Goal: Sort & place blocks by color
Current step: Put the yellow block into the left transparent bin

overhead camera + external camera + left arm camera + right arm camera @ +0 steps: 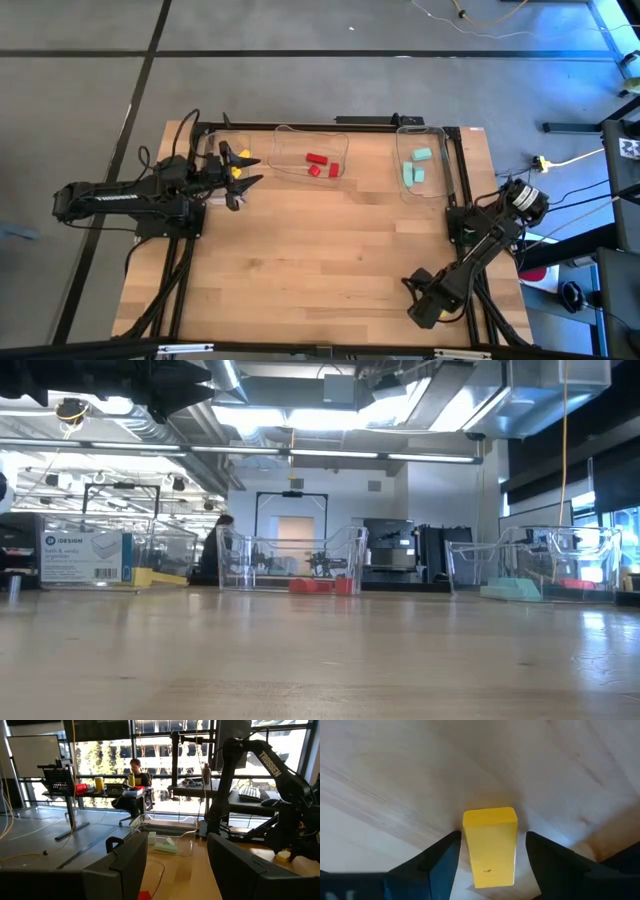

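A yellow block (pixel 490 851) lies flat on the wooden table, between the open fingers of my right gripper (pixel 493 839), which points down near the table's front right (pixel 414 296). The gripper hides most of this block in the high view. My left gripper (pixel 240 166) is open and empty above the left clear bin (pixel 222 138), where two yellow blocks (pixel 244 160) lie. Three red blocks (pixel 318 160) lie in the middle bin (pixel 284 134). Three teal blocks (pixel 420 156) lie in the right bin (pixel 440 134). My right gripper comes from above with a finger along each long side of the yellow block. One finger (pixel 451 849) stands right against the block's side (pixel 466 836), and I cannot tell whether it touches. The other finger stands clear. The block rests flat on the table.
The three clear bins stand in a row along the far edge. In the low view they show as the labelled bin (pixel 86 556), the red one (pixel 292 550) and the teal one (pixel 520 560). A dark frame (pixel 462 170) borders the wooden table top (pixel 320 250).
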Motion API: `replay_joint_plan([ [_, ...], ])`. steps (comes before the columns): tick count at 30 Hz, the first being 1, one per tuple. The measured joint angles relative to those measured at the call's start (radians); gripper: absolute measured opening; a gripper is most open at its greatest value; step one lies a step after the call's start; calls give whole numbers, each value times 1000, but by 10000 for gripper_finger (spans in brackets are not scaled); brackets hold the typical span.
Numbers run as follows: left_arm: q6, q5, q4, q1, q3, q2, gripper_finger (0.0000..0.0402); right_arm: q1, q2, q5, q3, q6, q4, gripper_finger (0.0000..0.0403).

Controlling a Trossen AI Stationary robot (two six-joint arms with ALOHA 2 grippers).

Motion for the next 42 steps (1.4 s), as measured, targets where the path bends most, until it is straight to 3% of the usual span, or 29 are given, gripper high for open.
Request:
replay_joint_plan([
  [4,0,0,0,0,0,0,198,0,1,3,0,-42,9,200],
  [8,-1,0,0,0,0,0,198,-17,1,23,0,-171,11,126],
  [17,-2,-3,0,0,0,1,198,-230,-4,205,-1,-795,40,126],
  [23,-3,-3,-4,0,0,1,198,-452,-62,470,-9,-1285,265,126],
  [25,-8,-4,-4,0,0,1,198,-522,-94,502,-7,-1464,412,126],
  [29,-32,-4,-5,0,0,1,198,-674,-123,436,-7,-1776,706,126],
  [32,-34,-4,-9,0,0,1,198,-793,-129,338,-6,-1899,907,126],
  [38,-54,4,-26,-1,0,11,198,-1002,-124,107,-6,-1898,1190,126],
  [42,-41,1,-14,-1,0,46,198,-1069,-124,8,-6,-1848,1348,126],
])
